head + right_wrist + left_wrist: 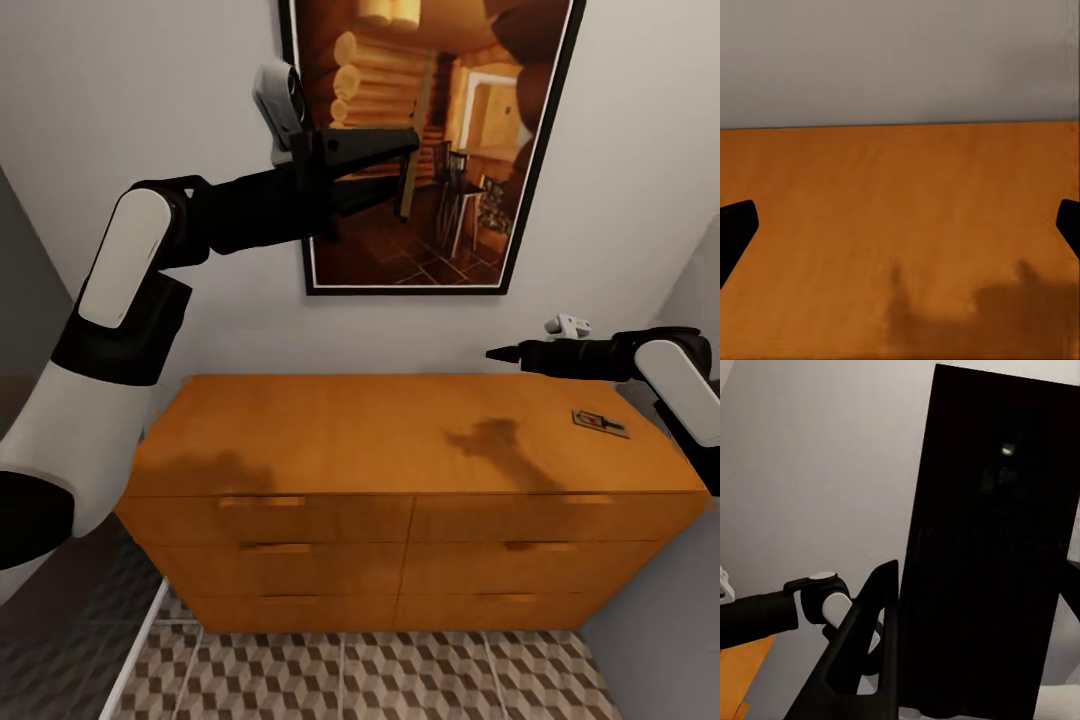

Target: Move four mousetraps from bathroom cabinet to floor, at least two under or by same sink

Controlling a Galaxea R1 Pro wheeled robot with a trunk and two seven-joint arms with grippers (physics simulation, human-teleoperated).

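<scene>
Orange-brown cabinet top carries one mousetrap near right end, long axis slanted toward back wall. Right gripper nearer, hovering just inboard, jaws spread, empty. Left gripper raised before framed picture; jaw state unclear.

Mousetrap near the cabinet top's right edge: too small to make out its metal parts. Left gripper overlaps the framed picture, hiding part of it; picture's top cut off by the frame edge. Right wrist view: only the fingertips poke in at the sides. Cabinet's base visible from this angle.
</scene>
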